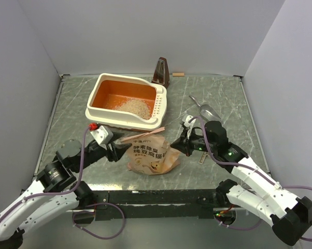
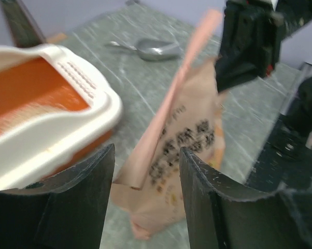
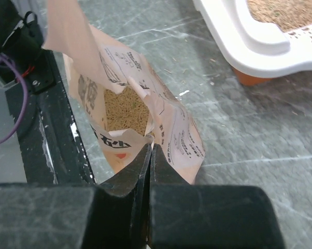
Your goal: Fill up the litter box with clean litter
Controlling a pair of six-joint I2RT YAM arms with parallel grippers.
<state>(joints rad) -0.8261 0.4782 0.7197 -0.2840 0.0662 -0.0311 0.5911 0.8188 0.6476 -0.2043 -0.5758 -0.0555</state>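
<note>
The cream-white litter box [image 1: 101, 111] with an orange inside stands at the back left and holds a low heap of pale clean litter [image 1: 135, 108]. A tan printed bag [image 1: 152, 154] stands open at the near middle, with more granules inside [image 3: 125, 109]. My right gripper [image 3: 150, 150] is shut on the bag's right top edge [image 3: 182, 135]. My left gripper [image 2: 145, 176] is open at the bag's left side. The bag's pink top strip [image 2: 166, 119] lies between its jaws, which are apart from it. The box's slotted rim [image 2: 81, 78] is just behind the bag.
A metal scoop [image 1: 207, 110] lies on the table right of the box. A dark metronome [image 1: 160, 72] and a small wooden block [image 1: 178, 74] stand at the back wall. Grey walls close off three sides. A black rail [image 1: 161, 196] runs along the near edge.
</note>
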